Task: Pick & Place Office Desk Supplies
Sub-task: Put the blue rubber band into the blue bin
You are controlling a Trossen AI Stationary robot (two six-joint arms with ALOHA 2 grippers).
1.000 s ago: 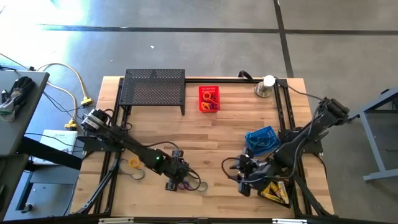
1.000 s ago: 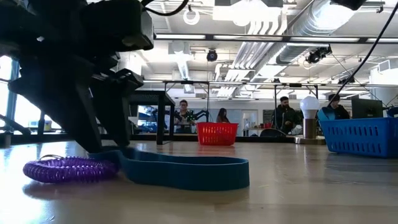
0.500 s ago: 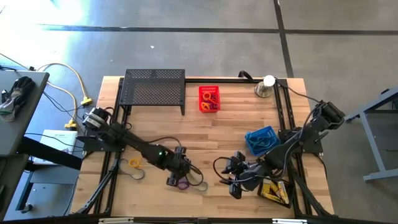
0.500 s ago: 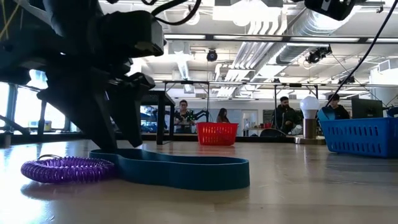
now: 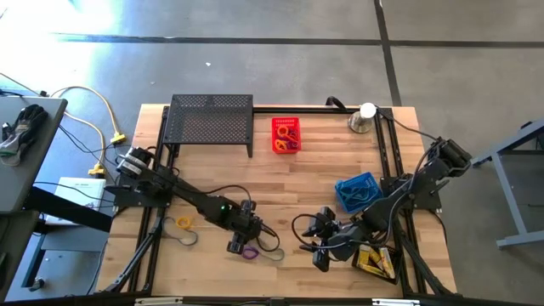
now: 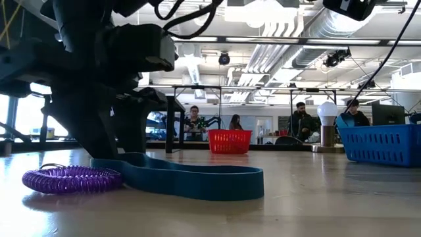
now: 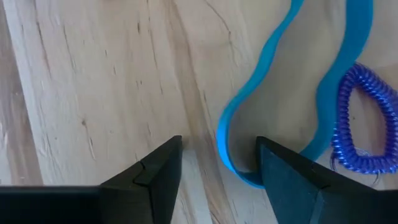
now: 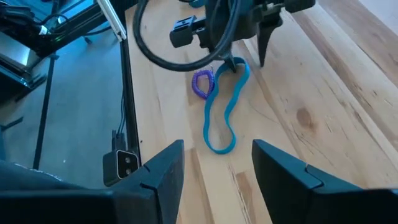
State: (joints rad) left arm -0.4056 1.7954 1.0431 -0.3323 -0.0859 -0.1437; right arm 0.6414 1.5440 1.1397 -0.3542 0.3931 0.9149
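The blue band loop (image 7: 283, 93) lies flat on the surface (image 5: 289, 191), touching the purple coil loop (image 7: 364, 118). The left gripper (image 7: 217, 158) straddles the band's end, jaws apart around it, likely to pinch it. A second ago it stood higher with jaws wider. The right gripper (image 8: 214, 163) hovers nearby, jaws apart, holding nothing.

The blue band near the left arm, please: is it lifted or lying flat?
Lying flat: the blue band rests along the table beside the purple coil.

Open-plan robotics lab, exposed ceiling ducts (image 6: 309, 39), seated people (image 6: 302, 122) (background), concrete floor (image 5: 280, 59)
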